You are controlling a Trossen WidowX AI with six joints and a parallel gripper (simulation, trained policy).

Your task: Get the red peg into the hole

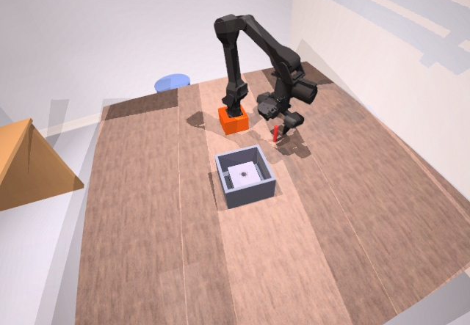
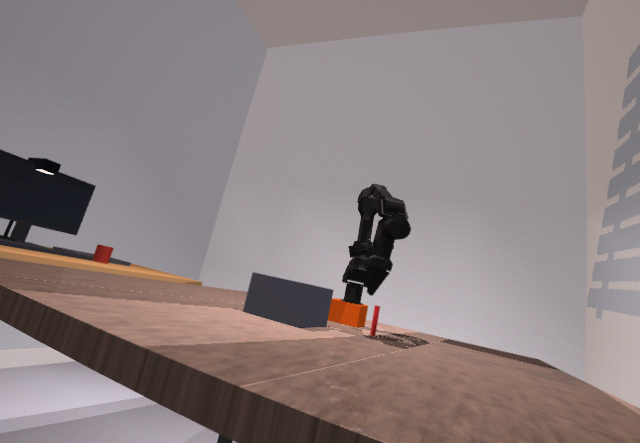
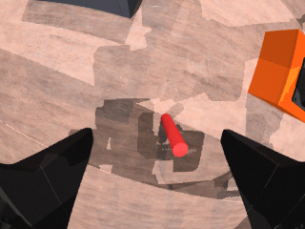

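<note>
Fingers (image 1: 283, 124) (image 2: 364, 288) spread wide, pointing down above the peg (image 1: 275, 133) (image 2: 375, 320) (image 3: 173, 134).

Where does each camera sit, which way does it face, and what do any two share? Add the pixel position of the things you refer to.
Top: high above the table, angled down at the open box (image 1: 250, 196), red peg (image 1: 275, 133) (image 2: 375, 320) (image 3: 172, 134) and orange block (image 1: 236, 125) (image 2: 348, 313) (image 3: 274, 62); the whole arm shows.
Exterior: low by the table edge, looking slightly upward across it; arm shows, box interior hidden.
Wrist: on the hand (image 3: 159, 135), looking down at the peg between and beyond its spread fingers.
Top and exterior share the arm, box, upright peg and block.
</note>
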